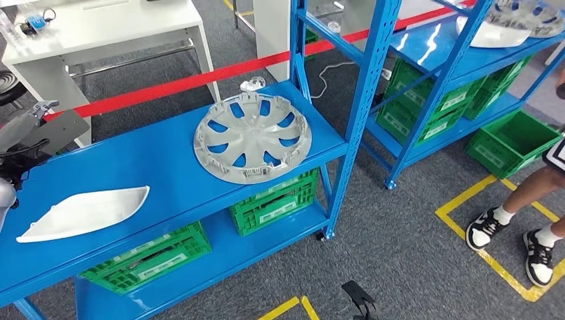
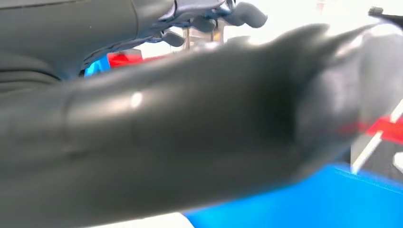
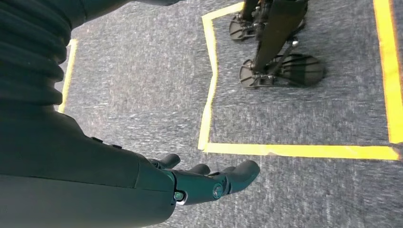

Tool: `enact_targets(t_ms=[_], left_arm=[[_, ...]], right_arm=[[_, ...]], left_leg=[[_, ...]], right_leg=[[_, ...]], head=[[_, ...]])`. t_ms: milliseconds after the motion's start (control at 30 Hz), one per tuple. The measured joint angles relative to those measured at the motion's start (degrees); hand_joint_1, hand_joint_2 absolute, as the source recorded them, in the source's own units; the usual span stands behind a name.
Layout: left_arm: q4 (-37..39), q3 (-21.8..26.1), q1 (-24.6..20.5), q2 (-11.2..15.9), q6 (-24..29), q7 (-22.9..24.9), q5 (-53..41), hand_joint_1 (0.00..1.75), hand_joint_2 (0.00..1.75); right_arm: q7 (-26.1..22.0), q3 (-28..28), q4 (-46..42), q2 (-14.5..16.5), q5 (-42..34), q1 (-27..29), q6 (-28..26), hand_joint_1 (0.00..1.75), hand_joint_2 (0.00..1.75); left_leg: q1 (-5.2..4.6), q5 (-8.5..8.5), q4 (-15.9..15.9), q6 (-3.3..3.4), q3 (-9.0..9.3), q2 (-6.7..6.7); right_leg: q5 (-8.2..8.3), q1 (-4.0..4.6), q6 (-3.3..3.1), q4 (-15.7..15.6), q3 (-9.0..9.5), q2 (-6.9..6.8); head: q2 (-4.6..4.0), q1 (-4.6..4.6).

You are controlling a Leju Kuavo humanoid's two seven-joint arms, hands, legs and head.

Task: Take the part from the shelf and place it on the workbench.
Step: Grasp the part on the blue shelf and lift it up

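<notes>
Two loose parts lie on the top board of the near blue shelf [image 1: 166, 173]: a silver hubcap [image 1: 253, 137] towards its right end and a white curved panel [image 1: 83, 212] at its left front. My left hand [image 1: 30, 130] is raised over the shelf's far left end, behind the white panel and apart from it. Its thick thumb [image 2: 190, 128] looms blurred in the left wrist view, the fingers [image 2: 237, 12] stretch out behind it, and nothing sits in it. My right hand [image 3: 209, 183] hangs over the grey floor, fingers straight and apart, holding nothing.
Green crates [image 1: 273, 203] stand on the lower board. A second blue shelf [image 1: 460, 60] at the right carries more parts and crates. A white table [image 1: 100, 33] stands behind a red tape line. A person's legs in black-and-white shoes [image 1: 513, 223] stand by yellow floor tape.
</notes>
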Motion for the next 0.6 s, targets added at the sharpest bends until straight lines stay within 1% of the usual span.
enact_targets(t_ms=[33,100,133,167,200,233,267,300,333,367,400,433,467,500,567,600], left_arm=[[0.1,0.0,0.0,0.1,-0.7,0.0,0.7,0.00,0.00],[-0.2,0.0,0.0,0.3,-1.8,-0.1,1.8,0.00,0.00],[-0.3,0.0,-0.1,0.4,-2.1,0.0,2.2,0.00,0.44],[-0.3,0.0,-0.2,0.4,-2.4,0.0,2.4,0.00,0.87],[-0.3,0.0,-0.3,0.5,-2.6,0.0,2.6,0.00,1.31],[-0.3,0.0,-0.3,0.5,-2.8,0.0,2.7,0.00,1.75],[-0.2,0.0,-0.2,0.6,-3.0,0.0,2.8,0.00,1.75],[-0.1,0.0,-0.1,0.6,-3.3,-0.2,2.9,0.00,1.75],[-0.1,0.0,0.0,0.6,-3.6,-0.5,2.9,0.00,1.75],[-0.1,0.0,0.0,0.6,-3.9,-1.0,3.1,0.00,1.75],[-0.1,0.0,0.0,0.7,-4.3,-1.5,3.2,0.00,1.75],[-0.1,0.0,-0.1,0.7,-4.7,-2.0,3.3,0.00,1.75],[-0.1,0.0,-0.2,0.7,-5.2,-2.4,3.4,0.00,1.75],[-0.1,0.0,-0.3,0.7,-5.7,-2.8,3.5,0.00,1.75],[-0.1,0.0,-0.4,0.8,-6.8,-3.7,3.6,0.00,1.75],[-0.2,-0.1,-0.3,0.9,-7.3,-4.1,3.6,0.00,1.75]], right_arm=[[0.0,0.0,0.0,0.0,0.1,0.0,0.0,0.00,1.75],[0.0,0.0,0.0,0.0,0.2,-0.2,0.0,0.00,1.75],[0.0,0.0,0.0,0.0,0.2,-0.3,0.0,0.00,1.75],[0.0,0.0,0.0,0.0,0.2,-0.3,0.0,0.00,1.75],[0.0,0.0,0.0,0.0,0.2,-0.4,0.0,0.00,1.75],[0.0,0.0,0.0,-0.1,0.2,-0.4,0.0,0.00,1.75],[0.0,0.0,0.0,-0.1,0.2,-0.4,0.0,0.00,1.75],[0.1,0.0,0.0,-0.1,0.2,-0.4,0.0,0.00,1.75],[0.0,0.0,0.0,-0.1,0.2,-0.4,0.0,0.00,1.75],[0.0,0.0,0.0,-0.1,0.2,-0.4,0.0,0.00,1.75],[0.0,0.0,0.0,-0.1,0.3,-0.4,0.0,0.00,1.75],[0.0,0.0,0.0,0.0,0.3,-0.5,0.0,0.00,1.75],[0.0,0.0,0.0,0.0,0.3,-0.5,0.0,0.00,1.75],[0.0,0.0,0.0,0.0,0.3,-0.5,0.0,0.00,1.75],[0.0,0.0,0.0,0.0,0.3,-0.5,0.0,0.00,1.75],[0.0,0.0,0.0,0.0,0.3,-0.5,0.0,0.00,1.75]], left_leg=[[-0.06,-0.33,0.3,-0.37,0.26,-0.14],[-0.01,-0.58,0.9,-0.98,0.18,-0.06],[0.03,-0.85,2.2,-1.30,-0.42,0.16],[0.16,-1.47,4.3,-1.64,-1.53,0.41],[0.34,-2.51,7.3,-2.00,-3.32,0.68],[0.55,-3.90,10.7,-2.32,-5.50,0.84],[0.73,-5.05,13.5,-2.54,-7.53,0.92],[0.86,-5.47,15.0,-2.65,-9.05,0.99],[0.92,-4.58,14.6,-2.63,-9.59,1.03],[0.93,-2.35,12.0,-2.48,-9.05,1.05],[0.90,0.58,8.2,-2.24,-7.85,1.08],[0.80,2.87,4.4,-1.97,-6.55,1.10],[0.63,3.98,1.4,-1.68,-5.47,1.13],[0.46,4.42,-0.3,-1.38,-4.82,1.15],[0.28,4.11,-1.0,-0.78,-4.38,1.15],[0.39,4.53,-1.2,-0.44,-4.11,1.17]], right_leg=[[0.65,0.12,-0.43,-0.2,0.13,-0.04],[0.38,-0.03,-1.25,-0.4,0.89,-0.06],[0.18,-0.14,-1.58,-0.6,1.38,-0.07],[-0.03,-0.27,-1.84,-0.8,1.87,-0.06],[-0.32,-0.31,-2.01,-0.9,2.30,-0.05],[-0.65,-0.33,-2.10,-0.9,2.67,-0.05],[-1.00,-0.34,-2.10,-0.9,3.04,-0.04],[-1.38,-0.35,-2.05,-0.9,3.45,-0.04],[-1.75,-0.35,-1.98,-0.9,3.91,-0.04],[-2.12,-0.35,-1.87,-0.9,4.43,-0.03],[-2.46,-0.35,-1.76,-0.9,4.93,-0.03],[-2.76,-0.34,-1.59,-0.9,5.35,-0.03],[-2.98,-0.32,-1.37,-1.0,5.53,-0.01],[-3.14,-0.30,-1.09,-1.0,5.56,-0.02],[-3.37,-0.24,-0.37,-1.1,5.54,-0.02],[-3.57,-0.25,-0.06,-1.1,5.55,-0.06]], head=[[0.00,-0.11],[0.00,-0.19],[0.00,-0.26],[0.00,-0.32],[0.00,-0.40],[0.00,-0.44],[0.00,-0.44],[0.00,-0.46],[0.00,-0.45],[0.00,-0.45],[0.00,-0.46],[0.00,-0.45],[0.00,-0.51],[0.00,-0.53],[0.00,-0.64],[0.00,-0.64]])
